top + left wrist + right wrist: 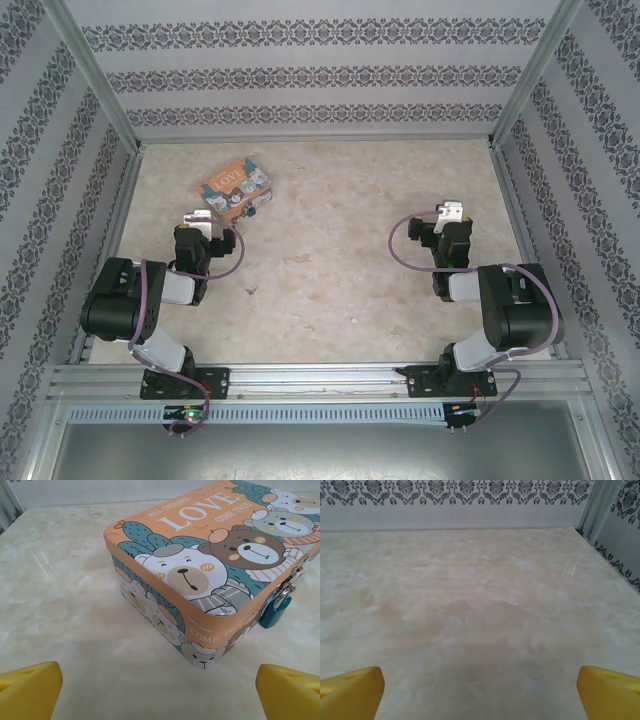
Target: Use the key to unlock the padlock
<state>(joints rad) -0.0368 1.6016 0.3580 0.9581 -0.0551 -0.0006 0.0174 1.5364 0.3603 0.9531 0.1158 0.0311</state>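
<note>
My left tool (160, 694), wide open and empty like my right tool (480, 694), hovers near the box (200, 555) at the surface's (470, 605) far left, where the tiny padlock (275, 611) hangs on its right side, so a careless reach might shove the box.

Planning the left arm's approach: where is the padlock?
In the left wrist view, the padlock hangs at the right, from the latch on the box's side wall, ahead of the left gripper.
</note>
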